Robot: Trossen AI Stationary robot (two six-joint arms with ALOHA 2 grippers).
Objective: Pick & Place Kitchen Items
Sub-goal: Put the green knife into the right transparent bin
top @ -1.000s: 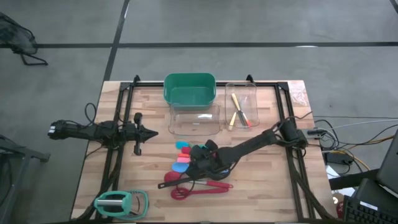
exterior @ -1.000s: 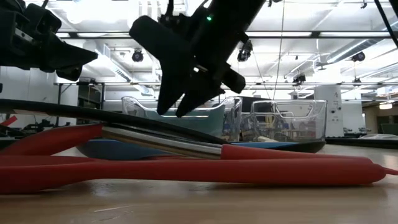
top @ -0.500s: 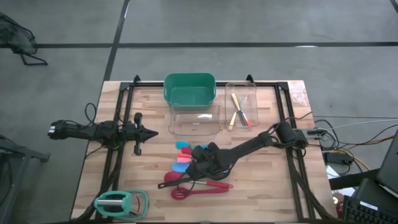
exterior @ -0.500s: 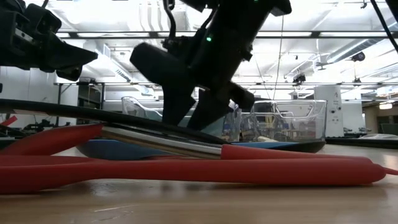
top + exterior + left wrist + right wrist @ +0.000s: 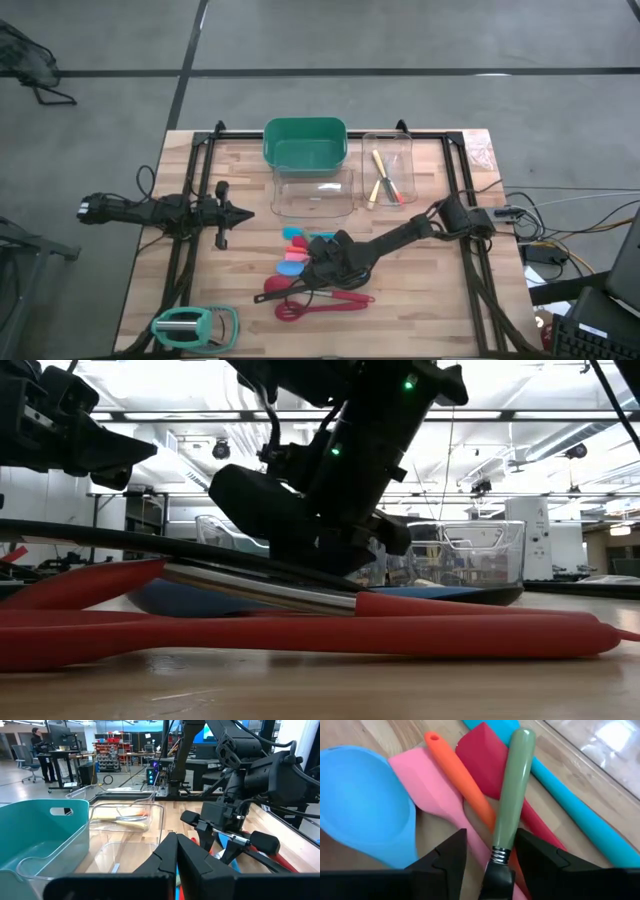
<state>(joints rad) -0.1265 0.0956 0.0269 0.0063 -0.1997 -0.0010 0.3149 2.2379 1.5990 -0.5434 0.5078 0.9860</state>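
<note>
Two arms share the table, but only the right gripper (image 5: 322,262) is at work, lowered into the heap of kitchen items (image 5: 305,272) lying at about 6 o'clock from the clear bin (image 5: 313,193). In the right wrist view its dark fingers (image 5: 446,856) stand narrowly apart on either side of a green-handled utensil (image 5: 510,790), which rests across an orange handle (image 5: 457,775), a pink spatula (image 5: 427,787) and a red spatula (image 5: 482,752), beside a blue spoon (image 5: 362,800). This looks like the grasp step of a pick; the next move probably calls for closing on that green handle and lifting clear of its neighbours. The right arm reaches in low from 3 o'clock. The left gripper (image 5: 235,212) waits at 9 o'clock, its jaws together.
</note>
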